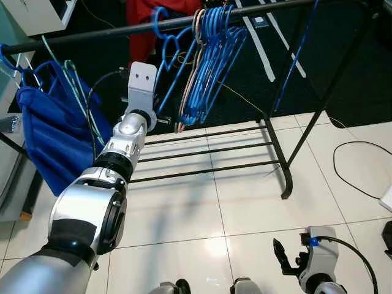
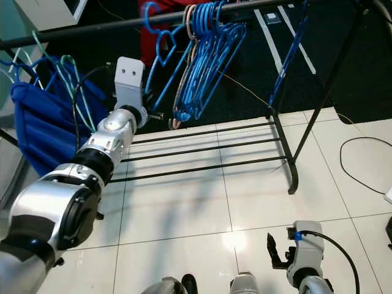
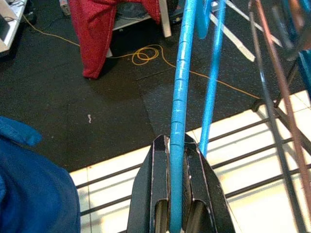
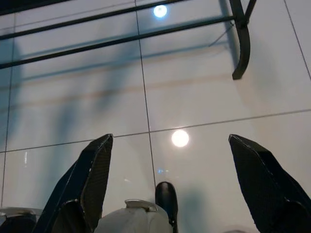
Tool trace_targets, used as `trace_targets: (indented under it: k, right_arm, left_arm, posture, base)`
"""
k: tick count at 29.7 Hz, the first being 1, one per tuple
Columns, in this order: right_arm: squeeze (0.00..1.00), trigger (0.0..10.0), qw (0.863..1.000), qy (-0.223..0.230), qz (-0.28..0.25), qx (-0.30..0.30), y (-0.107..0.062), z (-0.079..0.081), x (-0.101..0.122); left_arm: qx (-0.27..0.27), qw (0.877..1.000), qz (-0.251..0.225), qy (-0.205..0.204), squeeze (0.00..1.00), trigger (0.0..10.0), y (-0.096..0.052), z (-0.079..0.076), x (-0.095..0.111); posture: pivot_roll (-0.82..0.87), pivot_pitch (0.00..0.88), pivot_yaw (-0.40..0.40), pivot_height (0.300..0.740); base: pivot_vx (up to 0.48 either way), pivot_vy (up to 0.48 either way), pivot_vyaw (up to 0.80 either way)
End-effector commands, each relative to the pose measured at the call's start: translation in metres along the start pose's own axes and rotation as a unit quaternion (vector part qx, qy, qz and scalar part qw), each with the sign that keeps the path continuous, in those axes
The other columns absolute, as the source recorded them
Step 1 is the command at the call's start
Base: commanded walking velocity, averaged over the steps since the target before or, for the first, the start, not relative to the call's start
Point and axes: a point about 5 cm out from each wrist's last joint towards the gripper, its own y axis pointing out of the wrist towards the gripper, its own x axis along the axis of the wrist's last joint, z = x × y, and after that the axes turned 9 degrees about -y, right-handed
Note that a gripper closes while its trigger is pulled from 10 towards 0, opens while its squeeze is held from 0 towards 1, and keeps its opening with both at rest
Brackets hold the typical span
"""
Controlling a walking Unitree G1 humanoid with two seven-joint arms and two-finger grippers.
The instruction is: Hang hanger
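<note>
My left gripper [image 3: 177, 194] clamps a blue hanger [image 3: 179, 111] just under the black rail [image 1: 122, 29].
The hanger is held with its hook above the rail, beside a bunch of blue hangers [image 1: 211, 61]; my right gripper [image 4: 180, 179] hangs low over the white tile floor [image 1: 245, 202], fingers spread wide.

Blue hanger [image 3: 177, 121] (wrapped in tape) held with its hook above black rail [image 1: 92, 33].

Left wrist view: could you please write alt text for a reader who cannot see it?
The left gripper is shut on a blue hanger. Beyond lie dark floor mats, a red garment, a yellow cable and white tiles.
</note>
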Motion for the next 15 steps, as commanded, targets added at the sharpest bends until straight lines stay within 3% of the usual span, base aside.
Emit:
trace_targets:
  k: [1,8,9,11,15]
  right_arm:
    - [0.00,10.0,1.000,0.012,0.027,0.001,-0.003,0.004,-0.013]
    - [0.00,10.0,0.999,0.020,0.030,0.002,0.013,0.005,-0.007]
    - [0.00,10.0,0.999,0.020,0.030,0.002,0.013,0.005,-0.007]
    - [0.00,10.0,0.999,0.016,0.033,0.002,0.022,0.005,-0.004]
    - [0.00,10.0,0.999,0.013,0.036,0.003,0.026,0.004,-0.003]
  left_arm:
    - [0.015,1.000,-0.008,-0.002,0.00,0.0,0.000,0.012,0.004]
    - [0.027,0.998,-0.048,-0.004,0.00,0.0,-0.002,0.030,0.019]
    - [0.027,0.998,-0.048,-0.004,0.00,0.0,-0.002,0.030,0.019]
    - [0.043,0.997,-0.063,0.003,0.00,0.0,-0.007,0.045,0.017]
    - [0.052,0.996,-0.067,0.010,0.00,0.0,-0.012,0.054,0.011]
  posture:
    - [-0.28,0.263,0.166,0.740]
    - [-0.26,0.210,0.163,0.740]
    - [-0.26,0.210,0.163,0.740]
    - [-0.23,0.183,0.156,0.740]
    - [-0.21,0.166,0.148,0.740]
  base:
    - [0.000,0.000,0.00]
    - [0.000,0.000,0.00]
    - [0.000,0.000,0.00]
    - [0.000,0.000,0.00]
    - [0.000,0.000,0.00]
